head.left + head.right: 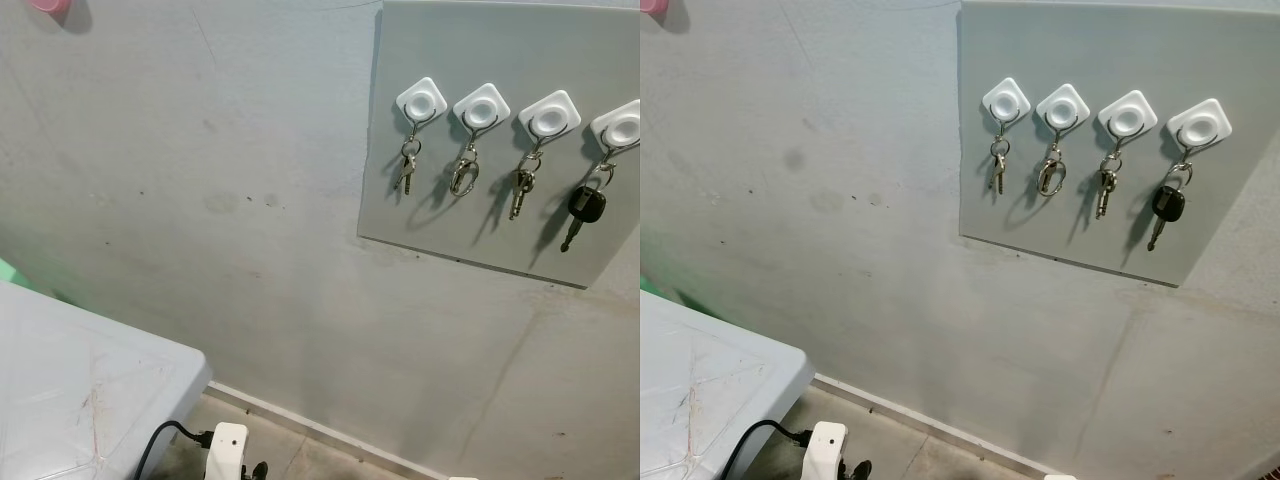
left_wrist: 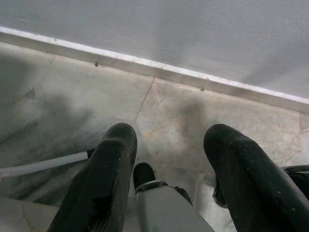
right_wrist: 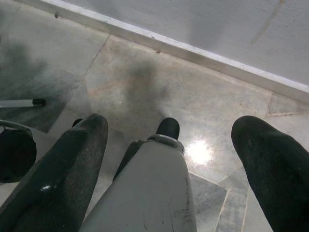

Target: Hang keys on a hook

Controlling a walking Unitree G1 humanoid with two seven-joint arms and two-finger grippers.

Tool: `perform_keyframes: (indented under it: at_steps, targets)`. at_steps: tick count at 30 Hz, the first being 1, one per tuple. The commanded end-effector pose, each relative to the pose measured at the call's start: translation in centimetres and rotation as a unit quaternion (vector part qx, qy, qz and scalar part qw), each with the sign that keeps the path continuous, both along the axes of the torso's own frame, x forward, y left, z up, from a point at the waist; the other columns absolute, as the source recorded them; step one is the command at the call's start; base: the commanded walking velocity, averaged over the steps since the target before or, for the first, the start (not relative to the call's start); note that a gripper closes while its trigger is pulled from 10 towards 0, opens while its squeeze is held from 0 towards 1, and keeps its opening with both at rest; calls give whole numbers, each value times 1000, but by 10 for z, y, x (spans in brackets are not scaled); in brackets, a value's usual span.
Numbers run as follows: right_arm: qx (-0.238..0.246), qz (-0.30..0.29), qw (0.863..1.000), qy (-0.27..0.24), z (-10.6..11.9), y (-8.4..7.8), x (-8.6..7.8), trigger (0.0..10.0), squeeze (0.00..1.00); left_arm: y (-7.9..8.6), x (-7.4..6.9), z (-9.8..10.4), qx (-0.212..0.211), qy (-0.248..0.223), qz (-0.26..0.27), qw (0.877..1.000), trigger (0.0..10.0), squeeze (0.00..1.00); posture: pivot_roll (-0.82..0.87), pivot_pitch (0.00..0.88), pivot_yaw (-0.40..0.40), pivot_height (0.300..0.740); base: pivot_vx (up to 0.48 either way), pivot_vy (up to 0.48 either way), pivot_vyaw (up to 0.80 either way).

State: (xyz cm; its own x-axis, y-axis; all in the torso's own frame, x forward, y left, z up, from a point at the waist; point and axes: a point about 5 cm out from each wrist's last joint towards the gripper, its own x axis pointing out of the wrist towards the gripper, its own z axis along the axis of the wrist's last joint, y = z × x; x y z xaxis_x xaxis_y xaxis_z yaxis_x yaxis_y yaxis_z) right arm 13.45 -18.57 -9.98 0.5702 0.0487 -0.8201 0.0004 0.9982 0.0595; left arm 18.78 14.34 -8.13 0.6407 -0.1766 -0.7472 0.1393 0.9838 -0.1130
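Board: a grey panel [image 1: 480, 215] is fixed to the wall [image 1: 200, 200], up on my right.
Hooks: four white square hooks in a row along the panel's upper part, first hook [image 1: 421, 101], second hook [image 1: 481, 106], third hook [image 1: 549, 116], fourth hook [image 1: 621, 127].
Keys: every hook carries a set. Small keys [image 1: 406, 172] hang on the first, a ring with a clip [image 1: 463, 175] on the second, brass-toned keys [image 1: 520, 190] on the third, and a black-headed key [image 1: 584, 208] on the fourth.
Counter: a pale grey counter [image 1: 80, 385] corner sits low on my left, well apart from the panel.
Cable: a black cable [image 1: 160, 440] runs to my white left gripper [image 1: 226, 452] just beside the counter edge.
Left jaws [image 2: 169, 140]: hanging low over the tiled floor [image 2: 72, 96] near the white skirting [image 2: 159, 70], fingers [image 2: 108, 174] spread apart, nothing between them.
Right jaws [image 3: 171, 130]: also pointed down at the floor, fingers [image 3: 270, 164] wide apart and released, gripping nothing.
Pink object [image 1: 48, 5]: a small pink thing sits on the wall at the top left.
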Motion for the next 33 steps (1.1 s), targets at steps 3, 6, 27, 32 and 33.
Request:
perform_keyframes:
  at_steps: [3, 6, 27, 32, 33]
  targets:
    - [-4, -1, 1000, 12, -2, 0, -4, 10000, 0, 9, -5, -2, 6, 9, 12, 1000, 10000, 0, 133, 0, 46, 740, 0, 0, 0]
    - [-5, 0, 1000, 16, -3, -1, -8, 10000, 0, 9, -5, -2, 6, 9, 13, 1000, 10000, 0, 137, 0, 43, 740, 0, 0, 0]
    - [-7, -4, 999, 32, -5, -3, -16, 10000, 0, 9, -4, -2, 2, 8, 13, 1000, 10000, 0, 138, 0, 41, 740, 0, 0, -493]
    - [-7, -5, 999, 33, -6, -3, -17, 10000, 0, 9, -5, -2, -1, 9, 16, 1000, 10000, 0, 139, 0, 40, 740, 0, -294, -675]
    - [-7, -5, 999, 33, -6, -3, -17, 10000, 0, 9, -5, -2, -1, 9, 16, 1000, 10000, 0, 139, 0, 40, 740, 0, -480, -675]
